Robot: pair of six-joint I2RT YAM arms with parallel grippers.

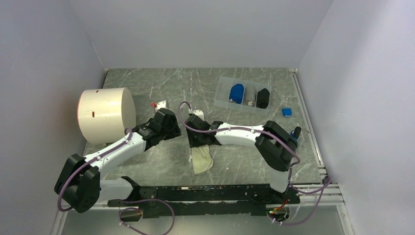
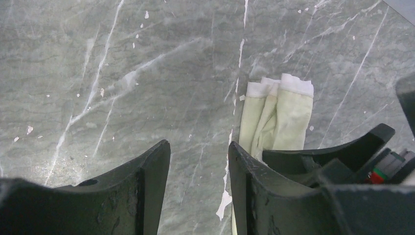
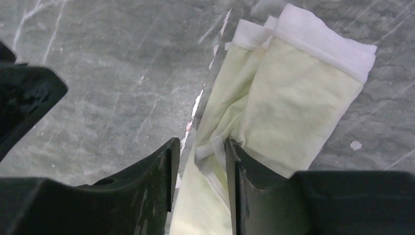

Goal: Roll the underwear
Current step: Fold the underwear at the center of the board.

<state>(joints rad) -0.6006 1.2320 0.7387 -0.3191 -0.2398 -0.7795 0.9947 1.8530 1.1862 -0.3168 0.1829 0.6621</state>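
The pale cream-yellow underwear lies folded into a long strip on the marble table, its white waistband at the far end. It also shows in the left wrist view and the right wrist view. My right gripper stands over its far end, jaws apart, with a fold of the cloth between them. My left gripper is open and empty over bare table just left of the cloth. A royal blue bundle lies in a clear tray; I cannot tell whether it is the blue underwear.
A large cream cylinder lies at the left wall. The clear tray at the back right also holds a black bundle. A small blue block lies to the tray's right. A small red-and-white piece is part of the left gripper.
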